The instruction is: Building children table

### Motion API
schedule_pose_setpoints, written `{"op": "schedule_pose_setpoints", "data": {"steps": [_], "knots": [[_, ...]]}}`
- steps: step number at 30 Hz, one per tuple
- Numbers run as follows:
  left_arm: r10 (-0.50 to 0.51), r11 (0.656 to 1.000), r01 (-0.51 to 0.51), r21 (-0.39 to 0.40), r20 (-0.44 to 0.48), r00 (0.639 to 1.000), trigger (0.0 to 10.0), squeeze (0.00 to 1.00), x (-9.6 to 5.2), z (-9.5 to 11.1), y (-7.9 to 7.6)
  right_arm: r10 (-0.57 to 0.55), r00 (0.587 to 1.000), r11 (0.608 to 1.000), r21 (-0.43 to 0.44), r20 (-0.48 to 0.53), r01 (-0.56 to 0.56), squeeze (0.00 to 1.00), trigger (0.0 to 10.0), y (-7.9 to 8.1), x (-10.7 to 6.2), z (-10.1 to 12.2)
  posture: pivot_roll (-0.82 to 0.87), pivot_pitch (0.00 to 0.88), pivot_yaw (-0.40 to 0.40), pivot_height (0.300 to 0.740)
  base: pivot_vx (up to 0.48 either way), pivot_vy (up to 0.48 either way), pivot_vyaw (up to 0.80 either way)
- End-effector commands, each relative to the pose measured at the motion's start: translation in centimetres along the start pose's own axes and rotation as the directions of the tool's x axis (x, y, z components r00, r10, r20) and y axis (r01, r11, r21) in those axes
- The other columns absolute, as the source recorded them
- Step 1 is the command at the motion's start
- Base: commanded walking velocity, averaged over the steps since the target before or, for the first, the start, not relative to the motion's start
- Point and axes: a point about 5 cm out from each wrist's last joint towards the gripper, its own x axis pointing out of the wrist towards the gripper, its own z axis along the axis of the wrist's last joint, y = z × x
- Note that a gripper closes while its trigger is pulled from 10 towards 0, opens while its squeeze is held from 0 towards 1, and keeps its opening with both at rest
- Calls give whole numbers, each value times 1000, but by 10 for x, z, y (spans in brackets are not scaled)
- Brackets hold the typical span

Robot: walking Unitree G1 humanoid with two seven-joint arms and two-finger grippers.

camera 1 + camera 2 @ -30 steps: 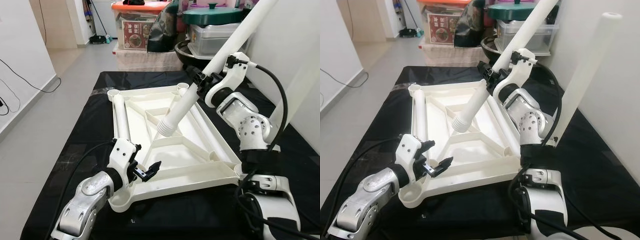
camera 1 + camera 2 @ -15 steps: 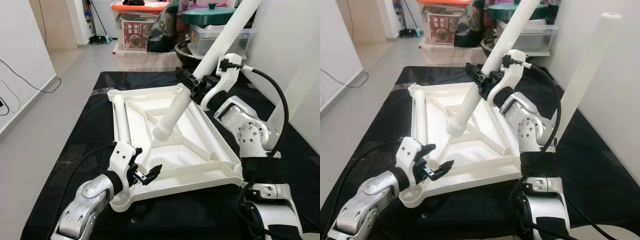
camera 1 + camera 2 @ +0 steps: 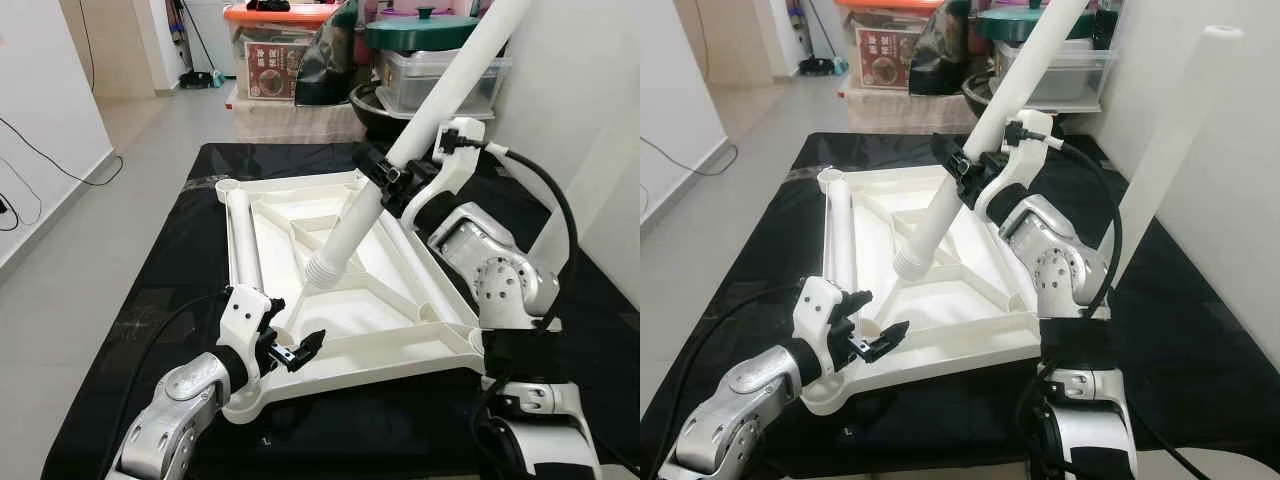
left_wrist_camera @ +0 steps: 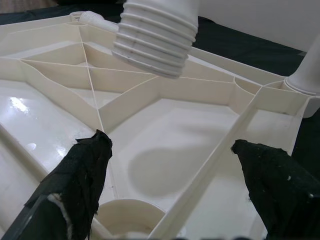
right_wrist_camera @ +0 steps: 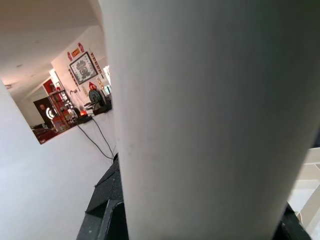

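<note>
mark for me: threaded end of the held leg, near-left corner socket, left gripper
table leg (image 3: 325, 268), left eye view: on its ribbed threaded end.
corner socket (image 4: 129, 216), left wrist view: on its round rim.
left gripper (image 3: 290, 345), left eye view: midway between the fingertips.

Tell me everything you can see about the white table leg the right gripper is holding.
The table leg is a long, smooth white tube, plastic by its look, with a ribbed threaded end. The right gripper clamps it partway along. It hangs tilted, its threaded end lowest, hovering above the upturned white tabletop without touching it.
</note>
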Motion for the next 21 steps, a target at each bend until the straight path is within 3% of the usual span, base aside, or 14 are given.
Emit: {"op": "schedule_pose_setpoints", "data": {"steps": [1, 18, 21], "knots": [[21, 1000, -21, -20, -20, 1000, 10000, 0, -2, -6, 2, 10, 1000, 1000, -6, 22, -10, 0, 0, 4, -1, 3, -56, 0, -42, 740, 0, 0, 0], [29, 999, -30, -42, -6, 1000, 10000, 0, -1, -6, 0, 2, 1000, 1000, -3, 19, -2, 0, 0, 6, -3, -3, -54, 0, -44, 740, 0, 461, 0], [47, 998, -47, -37, 4, 999, 10000, 0, -1, -5, 2, -13, 1000, 1000, -14, 18, 14, 0, 0, 4, -3, -3, -54, 0, -43, 740, 0, 0, 0]]}}
